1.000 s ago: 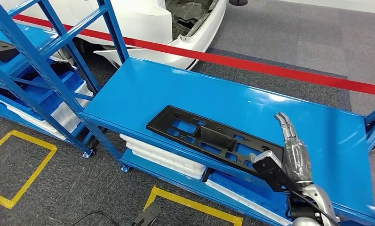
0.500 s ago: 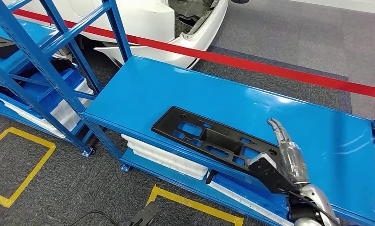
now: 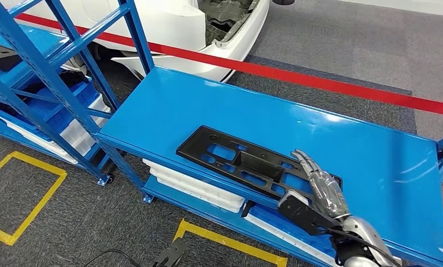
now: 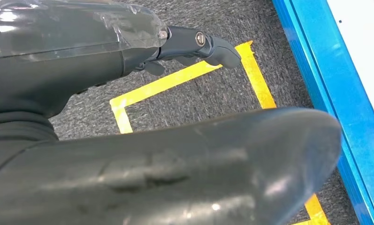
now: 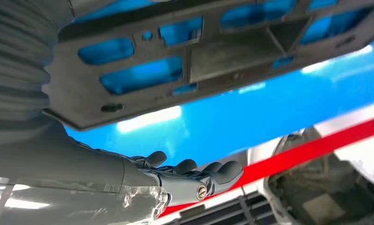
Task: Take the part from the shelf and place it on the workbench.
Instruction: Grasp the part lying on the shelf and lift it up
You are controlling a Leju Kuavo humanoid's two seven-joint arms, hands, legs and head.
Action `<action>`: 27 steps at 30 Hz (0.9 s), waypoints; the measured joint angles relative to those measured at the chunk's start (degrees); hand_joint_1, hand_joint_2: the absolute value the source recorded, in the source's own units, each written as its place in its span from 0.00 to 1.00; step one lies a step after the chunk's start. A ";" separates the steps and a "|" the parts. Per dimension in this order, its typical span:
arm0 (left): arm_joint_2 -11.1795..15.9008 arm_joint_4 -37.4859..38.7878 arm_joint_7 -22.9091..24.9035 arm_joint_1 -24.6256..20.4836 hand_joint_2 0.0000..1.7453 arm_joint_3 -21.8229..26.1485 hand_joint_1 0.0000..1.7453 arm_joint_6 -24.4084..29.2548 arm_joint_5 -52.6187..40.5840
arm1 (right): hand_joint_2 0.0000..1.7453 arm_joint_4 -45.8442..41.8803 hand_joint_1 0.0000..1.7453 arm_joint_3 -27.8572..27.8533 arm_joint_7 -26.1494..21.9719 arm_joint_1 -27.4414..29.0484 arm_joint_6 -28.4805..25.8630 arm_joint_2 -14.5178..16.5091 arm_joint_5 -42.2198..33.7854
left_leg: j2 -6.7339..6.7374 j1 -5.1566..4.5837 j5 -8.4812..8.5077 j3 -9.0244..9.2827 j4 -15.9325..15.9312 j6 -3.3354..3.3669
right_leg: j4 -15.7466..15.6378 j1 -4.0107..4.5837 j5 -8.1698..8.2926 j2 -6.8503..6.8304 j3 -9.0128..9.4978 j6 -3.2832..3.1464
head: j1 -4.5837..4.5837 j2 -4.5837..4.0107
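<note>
1. From the head view I see the black part [image 3: 247,164] lying flat on the blue counter [image 3: 341,133], close to its near edge, with blue showing through its cut-outs.
2. My right hand [image 3: 313,192] reaches in over the right end of the part. Its fingers [image 3: 308,164] are stretched out nearly straight over that end, with the dark thumb side down by the counter's front edge. I cannot tell from here whether they touch the part.
3. The right wrist view adds the close detail: the fingers [image 5: 199,176] lie extended and side by side with nothing clasped in them, and the part [image 5: 213,51] sits apart from them across the frame, against the ribbed wrist cover. Glossy counter blue lies between part and fingers.
4. That same wrist view also catches the red tape line [image 5: 316,147] and a bit of the white car body [image 5: 358,150] beyond the counter, matching the head view's far side.
5. The left wrist view gives me my left hand [image 4: 128,56], hanging over grey carpet [image 4: 213,93] with yellow floor tape [image 4: 175,82]. Its fingers [image 4: 213,47] are extended, holding nothing.
6. The head view shows the blue shelf [image 3: 46,72] standing left of the counter.
</note>
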 joint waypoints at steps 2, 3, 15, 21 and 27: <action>-0.01 0.00 0.18 -0.01 0.00 0.00 0.00 0.00 -0.09 | 1.00 0.01 0.00 0.52 -0.08 -0.08 1.34 0.00 -0.19 | 0.00 0.00 0.00 0.02 -0.04 0.00 | 0.00 0.00 0.00 0.00 0.00 0.00 | 0.00 0.00; -0.01 0.00 0.31 -0.02 0.00 0.00 0.00 0.01 -0.14 | 1.00 0.01 0.00 0.83 -0.09 -0.11 1.99 0.00 -0.22 | 0.00 0.00 0.00 0.03 -0.06 -0.01 | 0.00 0.00 0.00 0.00 0.00 0.00 | 0.00 0.00; -0.09 0.00 0.96 -0.07 0.00 0.00 0.00 0.82 -0.20 | 1.00 0.06 0.00 3.60 1.33 -0.17 4.06 -0.01 1.03 | 0.01 -0.02 0.01 0.07 -0.13 -0.02 | 0.00 0.01 -0.03 0.01 0.00 -0.03 | 0.01 0.00; -0.33 0.00 1.07 -0.06 0.00 0.00 0.00 1.51 -0.17 | 1.00 0.07 0.00 4.38 4.74 0.43 4.29 -0.38 4.13 | 0.01 -0.03 0.01 0.10 -0.13 -0.02 | -0.01 0.01 -0.03 0.02 0.01 -0.02 | 0.01 0.00; -0.35 0.00 0.79 0.01 0.00 0.01 0.00 2.17 0.07 | 1.00 -0.62 0.00 3.74 8.26 2.36 4.04 -1.36 8.39 | 0.02 -0.03 0.00 0.12 -0.13 -0.01 | -0.01 0.00 -0.03 0.02 0.01 -0.02 | 0.00 0.00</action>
